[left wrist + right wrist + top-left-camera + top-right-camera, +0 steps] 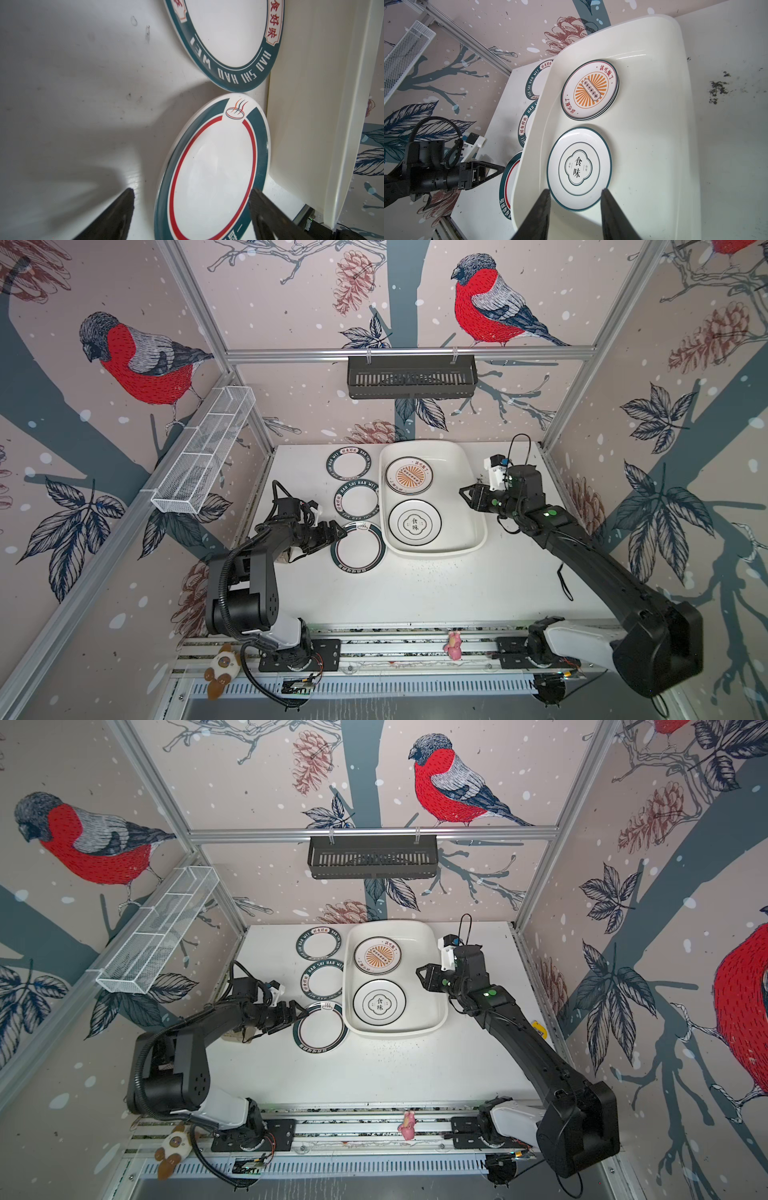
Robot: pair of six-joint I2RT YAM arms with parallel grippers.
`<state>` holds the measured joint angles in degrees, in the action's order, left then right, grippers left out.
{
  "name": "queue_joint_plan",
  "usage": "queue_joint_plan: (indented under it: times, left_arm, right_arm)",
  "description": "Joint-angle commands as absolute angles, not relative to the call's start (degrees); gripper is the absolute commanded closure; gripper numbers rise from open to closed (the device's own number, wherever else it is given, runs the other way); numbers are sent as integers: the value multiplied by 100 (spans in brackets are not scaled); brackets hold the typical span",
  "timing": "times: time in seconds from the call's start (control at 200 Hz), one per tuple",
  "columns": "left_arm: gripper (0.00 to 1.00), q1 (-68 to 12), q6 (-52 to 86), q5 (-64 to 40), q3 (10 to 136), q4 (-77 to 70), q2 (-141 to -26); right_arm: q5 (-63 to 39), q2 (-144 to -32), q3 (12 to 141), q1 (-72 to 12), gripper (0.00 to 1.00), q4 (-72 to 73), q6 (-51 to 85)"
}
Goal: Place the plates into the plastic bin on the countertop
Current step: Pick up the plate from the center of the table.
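Pickup step — left gripper (342,531), jaws wide and empty, at the near green-rimmed plate (358,548) lying on the countertop (436,593), just beside the plastic bin (436,551). Over the bin's right side, right gripper (462,490) part-open, empty. Next, I'd say — pinch the rim, lift.

Lab test cell: aluminium framing (291,355), bird-print panel walls (270,294)

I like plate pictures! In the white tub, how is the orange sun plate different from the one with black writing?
The orange sun plate has an orange sunburst and red characters; the black-writing plate has black characters in a frame. The orange sun plate tops a stack; the black-writing plate seems single and looks bigger. Both are round, face up in the white tub.
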<state>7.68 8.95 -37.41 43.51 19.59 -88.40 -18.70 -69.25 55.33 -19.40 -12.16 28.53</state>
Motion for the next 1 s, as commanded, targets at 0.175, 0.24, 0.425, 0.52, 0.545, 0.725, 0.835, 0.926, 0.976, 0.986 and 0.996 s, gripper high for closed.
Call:
queue_joint_plan:
  times: [0.175, 0.24, 0.425, 0.52, 0.545, 0.725, 0.835, 0.926, 0.976, 0.986, 0.996]
  left_arm:
    - [26, 777, 835, -3952, 4282, 1770, -8938]
    - [31, 780, 835, -3976, 4250, 1742, -8947]
    - [38, 796, 861, -3924, 4104, 1624, -9009]
    - [38, 821, 870, -3921, 4079, 1606, -9044]
    - [38, 825, 878, -3928, 4090, 1603, -9057]
    - [47, 870, 879, -4028, 4090, 1577, -9190]
    - [49, 888, 879, -4037, 4085, 1578, -9246]
    - [55, 905, 879, -4021, 4045, 1544, -9248]
    - [56, 914, 887, -4019, 4029, 1530, -9239]
    - [57, 921, 888, -4017, 4026, 1527, -9236]
    - [58, 922, 890, -4010, 4021, 1529, -9237]
  right_arm:
    - [-1906, -6844, 5372, -1815, 59, -980, 2909]
    - [-1929, -6869, 5376, -1802, 59, -952, 2910]
    - [-1977, -6934, 5338, -1772, 59, -862, 2946]
    - [-1995, -6938, 5311, -1764, 59, -847, 2953]
    - [-1995, -6934, 5302, -1754, 59, -859, 2953]
    - [-2012, -6922, 5247, -1712, 59, -838, 2953]
    - [-2028, -6912, 5211, -1696, 60, -809, 2965]
    - [-2030, -6908, 5183, -1685, 60, -795, 2973]
    - [-2026, -6906, 5157, -1674, 60, -779, 2979]
    - [-2034, -6908, 5152, -1675, 60, -768, 2979]
    - [-2031, -6908, 5153, -1673, 60, -766, 2979]
